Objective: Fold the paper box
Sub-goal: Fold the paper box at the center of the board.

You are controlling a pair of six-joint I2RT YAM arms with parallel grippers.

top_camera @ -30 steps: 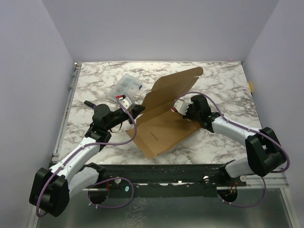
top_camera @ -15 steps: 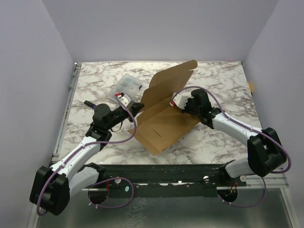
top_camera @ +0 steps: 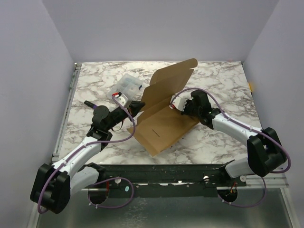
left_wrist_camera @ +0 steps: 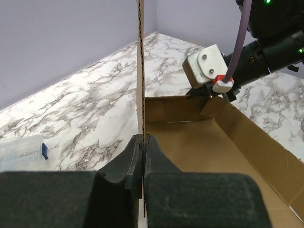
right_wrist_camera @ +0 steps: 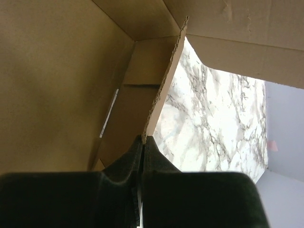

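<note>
On the marble table, mid-surface, the paper box lies half-formed, base flat and rear panel raised. I've got the left gripper clamped on the upright panel and the right gripper pinching a side flap. Step, I judge: raising walls. Next calls for swinging the flap inward along its crease, gently.

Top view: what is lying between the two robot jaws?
The paper box: its cardboard spans the stretch from the left gripper to the right gripper, both sets of jaws shut on a flap. The top view shows it.
</note>
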